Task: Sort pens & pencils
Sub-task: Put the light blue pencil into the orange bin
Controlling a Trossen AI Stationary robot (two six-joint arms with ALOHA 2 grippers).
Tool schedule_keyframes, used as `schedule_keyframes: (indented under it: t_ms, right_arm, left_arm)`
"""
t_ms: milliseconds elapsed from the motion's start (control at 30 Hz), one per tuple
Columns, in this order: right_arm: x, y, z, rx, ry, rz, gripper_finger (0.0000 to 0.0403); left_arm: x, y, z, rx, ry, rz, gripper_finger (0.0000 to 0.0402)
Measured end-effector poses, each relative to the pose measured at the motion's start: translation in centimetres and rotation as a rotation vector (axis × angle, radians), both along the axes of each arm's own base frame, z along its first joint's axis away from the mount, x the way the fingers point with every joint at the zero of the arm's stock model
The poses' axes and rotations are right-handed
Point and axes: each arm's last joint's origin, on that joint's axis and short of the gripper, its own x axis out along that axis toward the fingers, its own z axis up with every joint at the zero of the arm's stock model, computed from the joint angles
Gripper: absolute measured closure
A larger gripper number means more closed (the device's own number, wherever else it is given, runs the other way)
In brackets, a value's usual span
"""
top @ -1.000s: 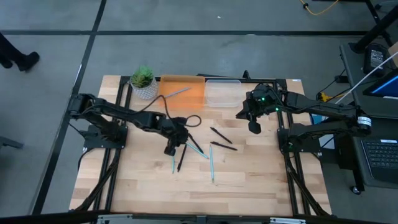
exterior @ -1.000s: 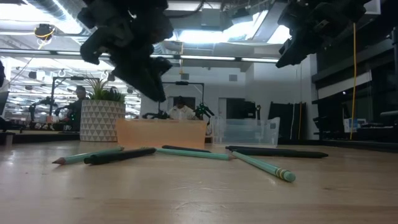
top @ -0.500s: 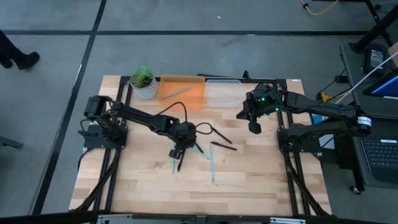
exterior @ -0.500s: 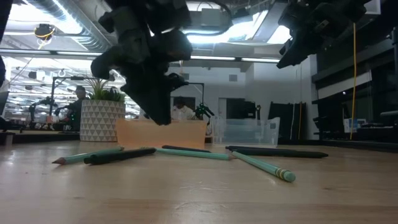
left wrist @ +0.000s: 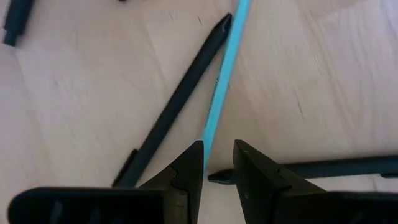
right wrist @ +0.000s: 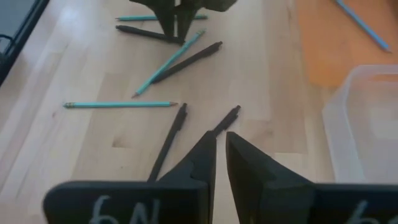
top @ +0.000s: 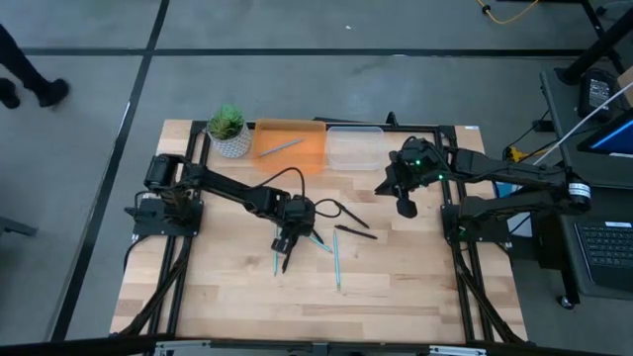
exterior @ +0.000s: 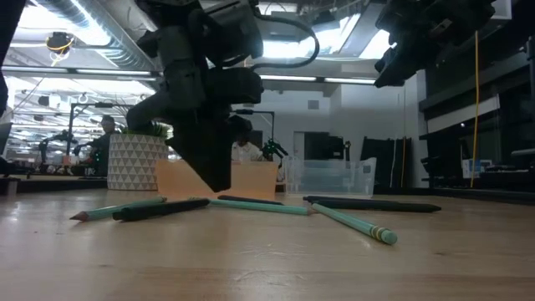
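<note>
Since everything sits on it, I'll start with the wooden table. I've got both arms over it: the left one stretches from its corner out to the middle, and the right one hangs above the right side near the back.

Along the back edge there's an orange tray with one light blue pencil lying in it. A clear tub is touching the tray's right side, and a potted plant stands just left of the tray.

My left pincer is down low over the pile in the middle, tips nearly on the wood. Its fingers are a little apart, nothing clamped. A blue pencil runs straight toward that gap, and a black pen lies right beside it, the two meeting at their far ends. I can't tell whether my tips actually touch the pencil.

My right pincer is up in the air in front of the clear tub. The fingers are together and it's carrying nothing.

The rest of the sticks are loose on the table. Two more black pens lie between my two pincers. Another blue pencil lies nearer the front edge, apart from the rest.
</note>
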Motion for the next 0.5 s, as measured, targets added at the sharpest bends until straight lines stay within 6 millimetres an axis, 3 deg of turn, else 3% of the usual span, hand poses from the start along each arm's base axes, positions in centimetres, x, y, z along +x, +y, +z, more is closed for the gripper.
schedule_keyframes:
  t_ms: [333,500]
  right_arm:
    - [0.1,0.5,0.0,-0.001,0.000,0.026,0.0363]
    - [0.1,0.5,0.0,-0.002,-0.001,0.027,0.0363]
  left_arm:
    - [0.1,0.3,0.1,0.014,-0.010,-0.010,0.0321]
    - [0.3,0.3,-1.0,0.015,0.011,-0.011,0.0321]
